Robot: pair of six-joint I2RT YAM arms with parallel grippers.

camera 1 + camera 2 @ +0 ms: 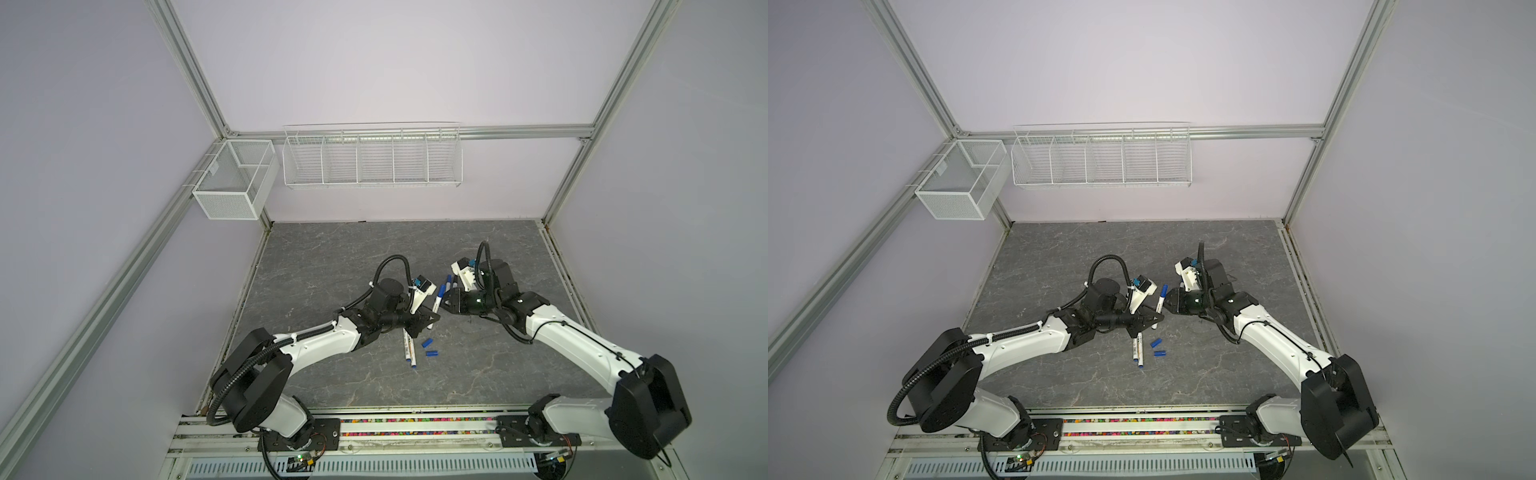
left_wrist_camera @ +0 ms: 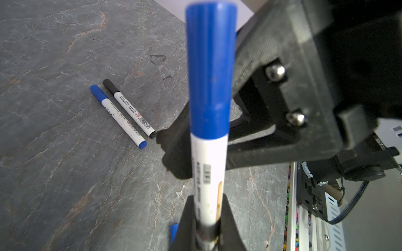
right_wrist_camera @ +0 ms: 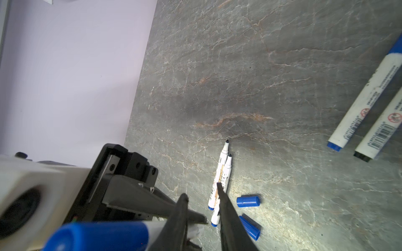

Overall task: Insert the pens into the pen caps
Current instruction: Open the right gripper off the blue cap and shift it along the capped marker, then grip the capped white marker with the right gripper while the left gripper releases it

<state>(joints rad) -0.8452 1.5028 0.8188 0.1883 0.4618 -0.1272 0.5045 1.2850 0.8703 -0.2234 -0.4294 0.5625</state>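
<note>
While the left jaws pinch a capped pen (image 2: 208, 163), the right jaws stand apart.

The left arm (image 1: 316, 345) and right arm (image 1: 582, 340) have white link shells and black joint housings. A black corrugated conduit (image 1: 257, 353) follows the left arm, secured by white cable ties (image 1: 294, 338). A thin black cable (image 1: 590, 336) follows the right arm. The wrist cameras (image 1: 424, 287) are white with blue connectors. The right gripper (image 3: 200, 189) has black tapered fingers (image 3: 230, 217). Its ribbed housing (image 2: 261, 43) carries two silver socket-head screws (image 2: 275, 72).
</note>
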